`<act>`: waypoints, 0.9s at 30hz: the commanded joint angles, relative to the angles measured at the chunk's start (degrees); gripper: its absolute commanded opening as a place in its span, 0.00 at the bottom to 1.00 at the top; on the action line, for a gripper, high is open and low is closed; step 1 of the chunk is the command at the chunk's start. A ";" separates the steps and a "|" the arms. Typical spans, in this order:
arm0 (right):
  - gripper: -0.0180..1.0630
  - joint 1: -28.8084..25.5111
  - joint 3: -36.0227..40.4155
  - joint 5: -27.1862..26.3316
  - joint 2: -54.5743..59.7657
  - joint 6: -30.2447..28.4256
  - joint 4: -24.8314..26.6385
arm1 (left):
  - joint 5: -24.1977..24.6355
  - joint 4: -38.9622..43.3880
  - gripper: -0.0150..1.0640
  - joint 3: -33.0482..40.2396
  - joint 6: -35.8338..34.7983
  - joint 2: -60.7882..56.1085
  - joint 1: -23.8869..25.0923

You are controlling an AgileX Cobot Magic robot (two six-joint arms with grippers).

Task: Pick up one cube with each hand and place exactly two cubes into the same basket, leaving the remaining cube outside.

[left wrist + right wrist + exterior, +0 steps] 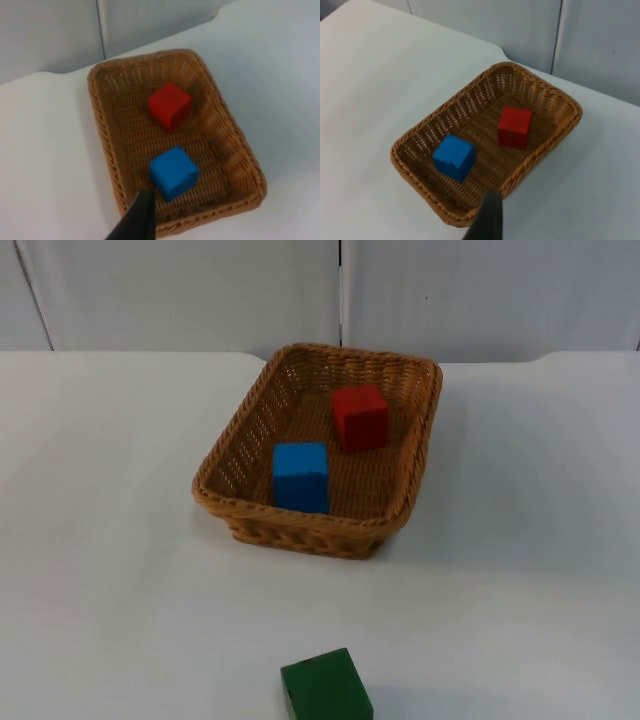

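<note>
- White table top (110,540) carries everything.
- Rectangular woven wicker basket (232,445), near the table's far edge, holds two cubes.
- Green wooden cube (326,688) sits outside, at the near edge.
- Blue cube (300,476) lies by the basket's near wall.
- Red cube (360,417) lies toward its far wall, apart from the blue.
- Left gripper (134,220) and right gripper (487,219) hang above the basket; whether either is open or closed, I cannot tell.

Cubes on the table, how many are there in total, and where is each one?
3. The red cube and the blue cube sit apart inside the wicker basket. The green cube rests on the table outside it, nearer the camera.
</note>
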 commanded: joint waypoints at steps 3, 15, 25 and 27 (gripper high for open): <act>0.70 0.42 4.15 -0.51 -5.76 -1.30 0.12 | 2.19 -0.01 0.92 0.22 0.47 -4.15 -0.02; 0.70 0.42 13.14 -0.52 -18.46 -1.30 1.67 | 3.32 -0.01 0.92 8.41 0.47 -16.40 -0.02; 0.70 0.42 20.04 2.23 -32.26 -1.30 1.67 | 8.73 -0.01 0.92 12.21 0.47 -29.92 -0.02; 0.70 0.42 21.27 3.78 -35.05 -1.30 1.67 | 9.92 0.39 0.92 12.21 0.47 -32.48 -0.02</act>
